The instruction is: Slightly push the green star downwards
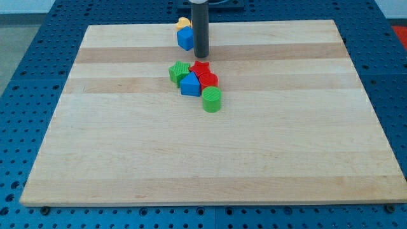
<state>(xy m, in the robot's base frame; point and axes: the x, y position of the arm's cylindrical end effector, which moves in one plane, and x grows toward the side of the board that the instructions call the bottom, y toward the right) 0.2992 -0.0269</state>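
Note:
The green star (179,71) lies on the wooden board (210,159) near the view's top centre, at the left of a tight cluster. Touching it on its right are a red star (201,68) and a blue block with a peaked top (190,84), with a red round block (209,81) beyond them. A green cylinder (212,100) sits just below the cluster. My tip (201,56) stands just above the red star, up and to the right of the green star, apart from it.
A blue block (186,39) and a yellow block (183,23) behind it sit near the board's top edge, just left of the rod. Blue perforated table surrounds the board.

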